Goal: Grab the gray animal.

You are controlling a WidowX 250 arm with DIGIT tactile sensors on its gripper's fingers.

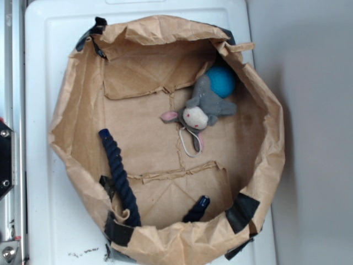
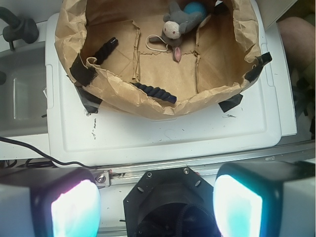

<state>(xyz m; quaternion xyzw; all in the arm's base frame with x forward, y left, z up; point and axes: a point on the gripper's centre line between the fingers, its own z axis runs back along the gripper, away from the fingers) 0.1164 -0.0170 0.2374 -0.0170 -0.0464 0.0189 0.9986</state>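
Looking down from the wrist view, the gripper [image 2: 157,207] sits nearest the lens, its two pale pads [image 2: 74,210] spread wide apart at the bottom corners with nothing between them, well short of the bag; beyond it lies a white lid-like surface [image 2: 163,133] carrying a crumpled brown paper bag [image 2: 123,94] rolled down into a shallow basin, with black tape patches [image 2: 81,74] at its rim; inside, against the closest wall, a dark navy rope [image 2: 155,92] runs along the fold, and a second piece of it [image 2: 106,48] leans at the left side; farther in, on the bag's flat floor towards the far wall, the gray animal [image 2: 177,22] lies with its cream face turned to the camera, one pink-lined ear [image 2: 176,54] stretched out and a thin white string loop [image 2: 157,43] trailing beside it; just behind, touching its back, rests a blue ball [image 2: 194,8]; in the exterior view the gray animal [image 1: 205,107] lies at the upper right of the bag, tucked against the ball [image 1: 222,81], well apart from the rope [image 1: 118,174] at the lower left.
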